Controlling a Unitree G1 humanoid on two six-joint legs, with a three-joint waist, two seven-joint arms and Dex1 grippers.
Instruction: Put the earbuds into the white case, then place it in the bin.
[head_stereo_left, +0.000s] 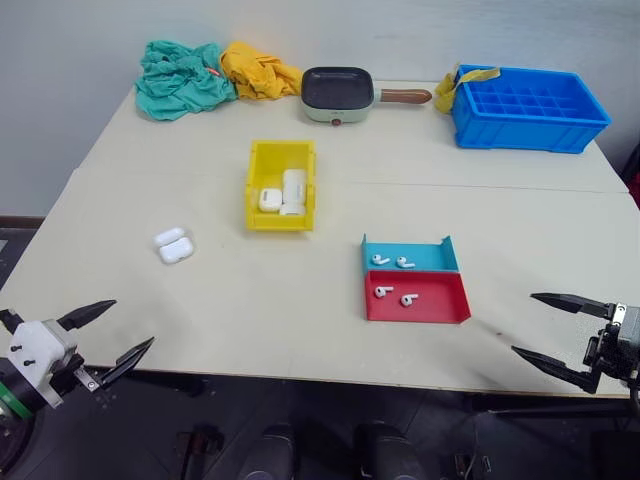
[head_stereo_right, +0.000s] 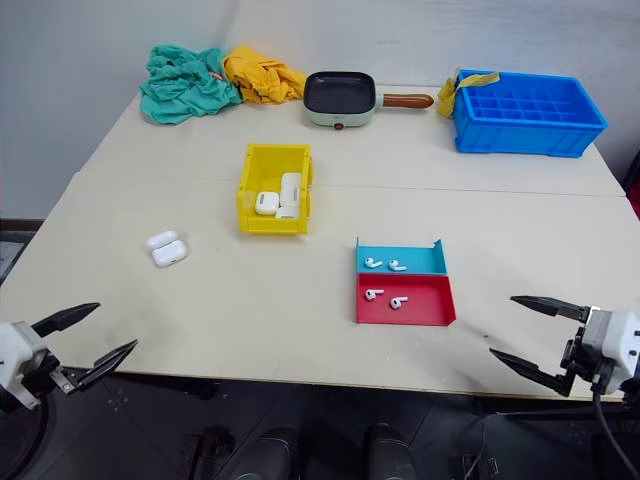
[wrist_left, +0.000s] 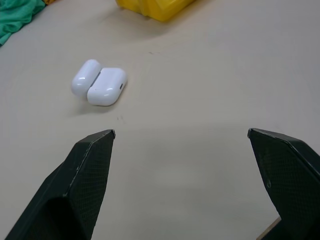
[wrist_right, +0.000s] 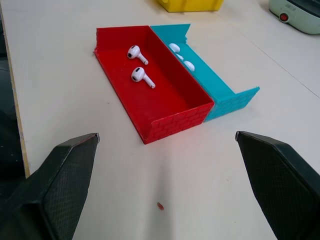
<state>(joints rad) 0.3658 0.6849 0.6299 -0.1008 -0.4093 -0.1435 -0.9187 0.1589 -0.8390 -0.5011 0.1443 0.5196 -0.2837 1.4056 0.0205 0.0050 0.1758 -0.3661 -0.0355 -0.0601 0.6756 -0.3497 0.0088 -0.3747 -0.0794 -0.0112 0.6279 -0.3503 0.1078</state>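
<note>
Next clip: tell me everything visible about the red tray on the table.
The red tray is a shallow, open-topped rectangle of what looks like plastic, with low walls on three sides, a brick-like texture on an outer wall, and one open end. It lies flat on the table, its long side flush against the teal tray behind it. Two white earbuds lie loose on its floor, apart from each other. Neither end effector touches it.

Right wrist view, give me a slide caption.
Open right end effector faces the red tray and teal tray, two earbuds in each.
</note>
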